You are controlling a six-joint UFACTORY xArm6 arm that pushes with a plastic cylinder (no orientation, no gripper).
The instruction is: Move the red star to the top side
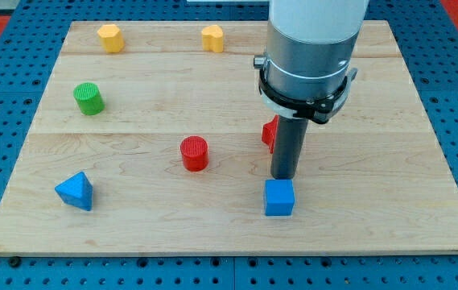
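Peeking out from behind the rod, red star (269, 133) shows only a small red sliver on the rod's left side; its points cannot be made out. It sits right of centre on the wooden tabletop (389, 169). My tip (283, 176) rests just below it and just above the blue cube (278, 197). No hand on this arm, only the rod. Red cylinder (194, 153) lies left of the star. Green cylinder (88, 98) and blue triangular block (76, 191) lie far left. Two yellow blocks (110, 37) (212, 38) near top edge.
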